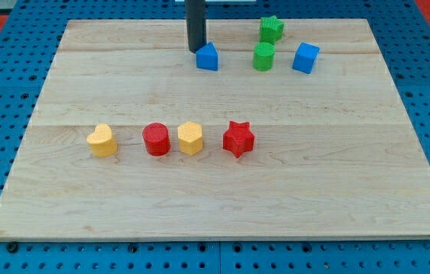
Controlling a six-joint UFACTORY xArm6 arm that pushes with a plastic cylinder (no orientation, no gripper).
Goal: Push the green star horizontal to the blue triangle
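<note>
Eight blocks on the board [222, 205]: nearest is a row running left to right of yellow heart [102, 141], red cylinder [156, 139], yellow hexagon [189, 138] and red star [238, 138], and further back sit the blue triangle [208, 57], green cylinder [263, 56] and blue cube [305, 58]. Farthest of all is the green star [271, 29], just behind the green cylinder and off to the triangle's right. No jaws here, just a bare rod holding nothing, and my tip [197, 50] is just left of the triangle; the star looks light, hard and slidey, so I'd nudge its far face, centred so it doesn't spin.
</note>
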